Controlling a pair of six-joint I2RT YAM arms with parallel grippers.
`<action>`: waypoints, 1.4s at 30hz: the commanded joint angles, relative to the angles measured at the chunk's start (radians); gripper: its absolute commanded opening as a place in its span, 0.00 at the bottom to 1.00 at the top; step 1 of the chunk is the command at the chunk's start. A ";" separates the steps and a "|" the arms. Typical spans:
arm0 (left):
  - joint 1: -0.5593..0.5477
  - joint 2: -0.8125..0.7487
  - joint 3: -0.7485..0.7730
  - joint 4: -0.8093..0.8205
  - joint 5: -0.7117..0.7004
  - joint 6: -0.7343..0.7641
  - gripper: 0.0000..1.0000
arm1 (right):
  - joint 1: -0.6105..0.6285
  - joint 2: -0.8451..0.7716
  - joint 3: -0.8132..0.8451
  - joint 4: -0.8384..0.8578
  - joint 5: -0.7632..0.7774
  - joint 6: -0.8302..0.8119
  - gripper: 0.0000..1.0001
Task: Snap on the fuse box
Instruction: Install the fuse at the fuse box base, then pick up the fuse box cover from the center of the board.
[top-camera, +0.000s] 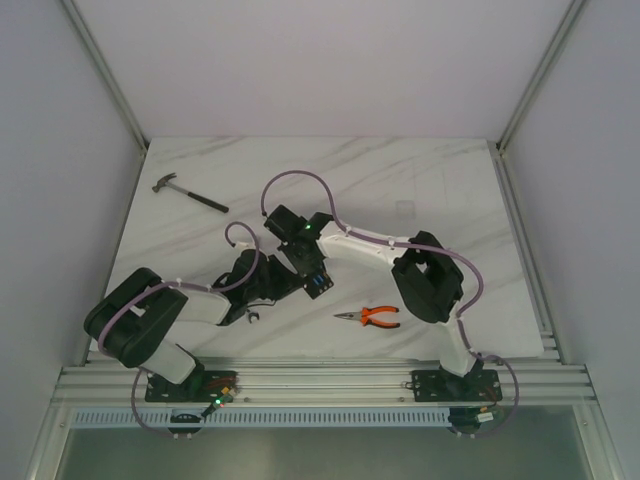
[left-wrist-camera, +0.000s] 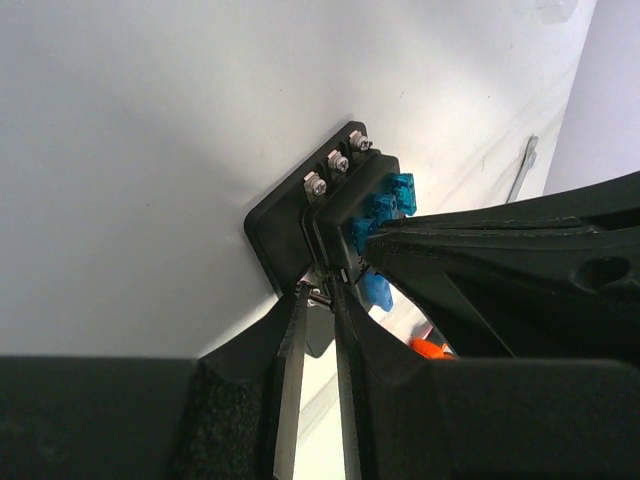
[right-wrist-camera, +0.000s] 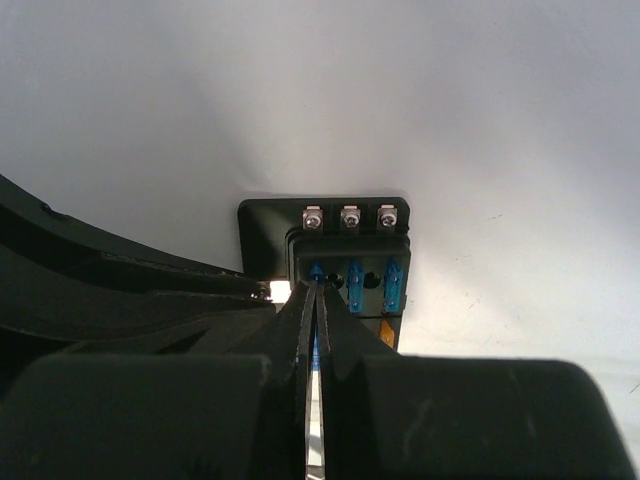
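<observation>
The fuse box is a small black square with blue fuses, lying on the marble table between both grippers. In the left wrist view the fuse box shows three screws and blue fuses. My left gripper is part open around a metal terminal at the box's near edge. In the right wrist view the fuse box lies just ahead. My right gripper is pinched on the leftmost blue fuse of its top row. Two more blue fuses and an orange one stand beside it. The box's near half is hidden by the fingers.
A hammer lies at the back left. Orange-handled pliers lie to the right of the box, near the front. A small wrench lies beyond the box in the left wrist view. White walls enclose the table.
</observation>
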 joint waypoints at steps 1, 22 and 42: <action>-0.005 0.023 0.026 -0.016 -0.001 0.020 0.27 | -0.024 -0.031 -0.034 -0.015 0.040 0.030 0.05; 0.040 -0.100 0.097 -0.177 -0.089 0.169 0.61 | -0.520 -0.228 -0.145 0.149 0.123 -0.019 0.84; 0.131 -0.284 0.061 -0.352 -0.160 0.277 0.96 | -0.744 0.070 0.046 0.202 0.002 -0.096 0.79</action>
